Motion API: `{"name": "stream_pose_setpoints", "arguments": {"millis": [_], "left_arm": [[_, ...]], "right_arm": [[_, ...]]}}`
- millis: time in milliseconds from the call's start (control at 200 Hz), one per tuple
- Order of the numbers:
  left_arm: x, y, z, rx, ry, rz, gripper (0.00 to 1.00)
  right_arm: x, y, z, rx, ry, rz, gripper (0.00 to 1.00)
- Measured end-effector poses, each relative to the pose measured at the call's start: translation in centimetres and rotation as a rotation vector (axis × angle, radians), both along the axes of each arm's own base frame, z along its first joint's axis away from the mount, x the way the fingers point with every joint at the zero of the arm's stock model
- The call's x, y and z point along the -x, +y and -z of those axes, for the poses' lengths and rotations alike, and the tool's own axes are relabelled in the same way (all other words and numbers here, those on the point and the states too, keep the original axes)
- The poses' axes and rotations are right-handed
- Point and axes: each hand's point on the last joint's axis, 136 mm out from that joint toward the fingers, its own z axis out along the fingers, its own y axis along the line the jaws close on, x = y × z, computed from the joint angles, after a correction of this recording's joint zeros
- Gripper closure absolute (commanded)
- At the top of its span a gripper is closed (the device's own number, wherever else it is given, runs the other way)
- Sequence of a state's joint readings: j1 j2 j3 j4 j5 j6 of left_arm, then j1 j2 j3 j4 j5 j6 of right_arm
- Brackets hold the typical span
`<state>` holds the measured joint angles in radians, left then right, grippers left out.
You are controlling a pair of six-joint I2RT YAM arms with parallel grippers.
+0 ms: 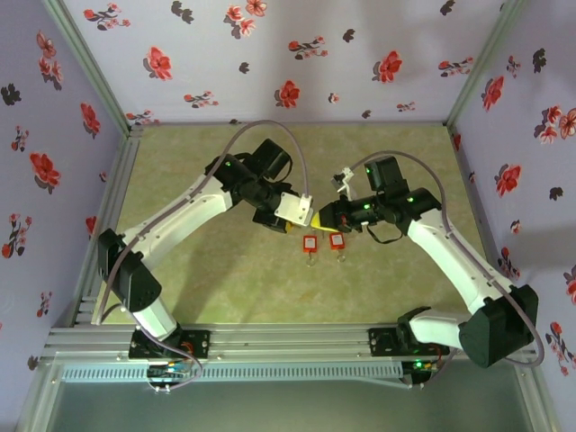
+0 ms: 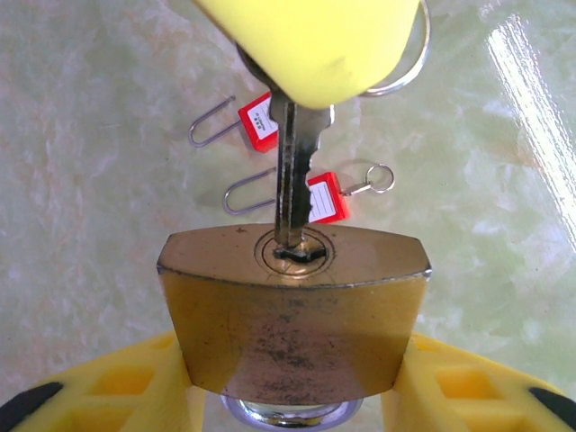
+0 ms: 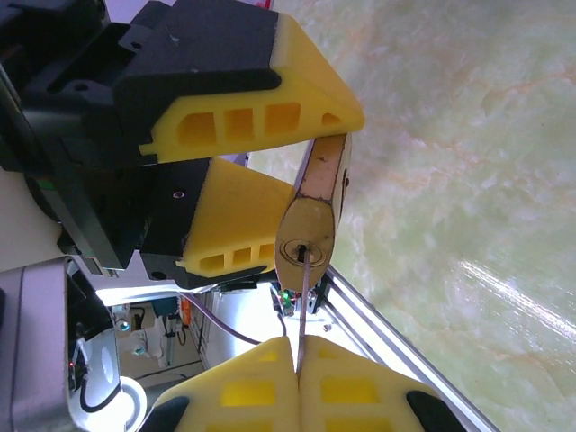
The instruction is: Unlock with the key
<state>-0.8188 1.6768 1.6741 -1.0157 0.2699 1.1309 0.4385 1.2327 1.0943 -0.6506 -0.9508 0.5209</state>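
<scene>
L arm [image 1: 180, 220] & R arm [image 1: 450, 256] meet over bench [image 1: 225, 288] centre, wrists angled inward.
L jaws clamp padlock [image 2: 292, 324]; R jaws pinch key [image 2: 288, 180], tip just outside keyhole [image 2: 292, 253].

I see bright, even light from above; white glare streaks the desk [image 2: 526, 99], and close-up edges blur softly.

Green marbled table [image 1: 198, 279]; red padlock [image 1: 310, 244] beside second red padlock [image 1: 337, 241], centre
</scene>
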Motion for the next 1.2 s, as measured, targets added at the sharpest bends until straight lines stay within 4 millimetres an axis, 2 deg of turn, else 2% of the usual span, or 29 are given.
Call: {"name": "stream_pose_setpoints", "arguments": {"millis": [545, 920, 1035, 1200], "left_arm": [[0.6, 0.3, 1.2, -0.056, 0.050, -0.027, 1.00], [0.8, 0.5, 1.8, -0.071, 0.079, -0.075, 1.00], [1.4, 0.7, 3.4, -0.054, 0.115, -0.121, 1.00], [3.8, 5.0, 9.0, -0.175, 0.229, -0.256, 1.00]], "right_arm": [[0.6, 0.4, 1.5, 0.035, 0.030, -0.036, 1.00], [0.5, 0.4, 1.7, 0.054, 0.022, -0.051, 1.00], [0.1, -0.8, 2.3, 0.090, 0.039, -0.018, 1.00], [-1.9, -4.6, 3.0, 0.142, 0.075, 0.120, 1.00]]}}
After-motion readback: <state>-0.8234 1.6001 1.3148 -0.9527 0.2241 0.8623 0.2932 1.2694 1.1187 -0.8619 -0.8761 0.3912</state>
